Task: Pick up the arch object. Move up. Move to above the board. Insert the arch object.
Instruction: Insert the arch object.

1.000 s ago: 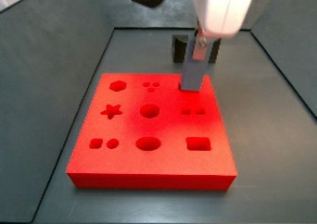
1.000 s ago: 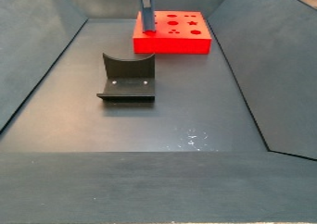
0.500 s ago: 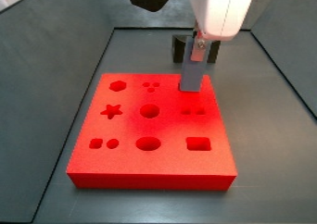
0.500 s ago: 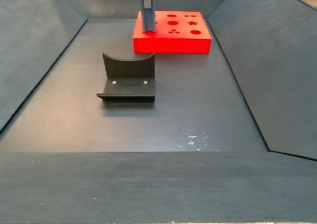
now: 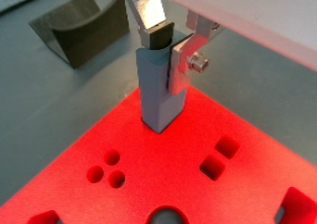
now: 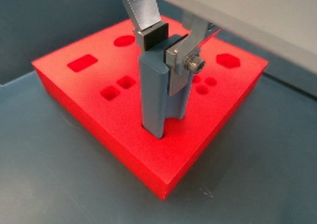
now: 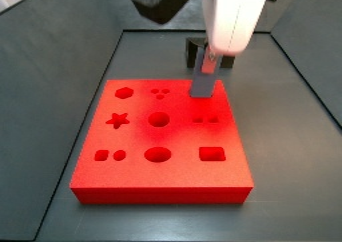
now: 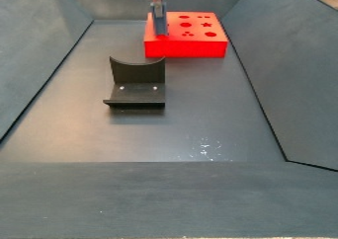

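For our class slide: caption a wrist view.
Gripper holds the arch object upright, its lower end at the board.

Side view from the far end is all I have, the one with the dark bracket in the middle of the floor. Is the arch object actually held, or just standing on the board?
Observer: Held. In both wrist views the gripper has its silver fingers closed on the top of the arch object.
Operator: Is its lower end touching the red?
Observer: In a wrist view its lower end sits at the surface of the board, near one corner. Whether it has entered a recess I cannot tell.
Operator: Is it upright?
Observer: In a side view the arch object hangs roughly vertical below the gripper.
Operator: Anything close behind it?
Observer: The fixture stands on the floor beyond that corner, apart from the board.
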Robot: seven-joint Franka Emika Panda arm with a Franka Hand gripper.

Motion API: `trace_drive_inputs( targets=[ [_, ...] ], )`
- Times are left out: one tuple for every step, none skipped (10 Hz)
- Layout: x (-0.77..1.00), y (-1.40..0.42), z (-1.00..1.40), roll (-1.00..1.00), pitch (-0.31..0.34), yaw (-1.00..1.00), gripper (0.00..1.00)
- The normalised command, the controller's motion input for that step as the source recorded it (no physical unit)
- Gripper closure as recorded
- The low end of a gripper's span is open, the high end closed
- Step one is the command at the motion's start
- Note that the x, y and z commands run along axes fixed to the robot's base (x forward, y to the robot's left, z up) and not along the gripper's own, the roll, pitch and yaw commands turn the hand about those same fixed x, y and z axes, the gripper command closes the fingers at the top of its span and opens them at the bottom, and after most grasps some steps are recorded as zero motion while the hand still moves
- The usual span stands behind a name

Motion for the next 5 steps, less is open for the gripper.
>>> trace_drive_inputs(
  targets=[
    [0.00, -0.01, -0.57, 0.13, 0.000, 0.00, 1.00],
    [0.00, 0.00, -0.47, 0.15, 0.000, 0.00, 1.00],
    [-0.01, 0.00, -0.17, 0.00, -0.006, 0.00, 1.00],
    [-0.03, 0.00, -0.01, -0.01, -0.071, 0.00, 1.00],
    [0.00, 0.00, 0.00, 0.00, 0.000, 0.00, 1.00]
  ],
)
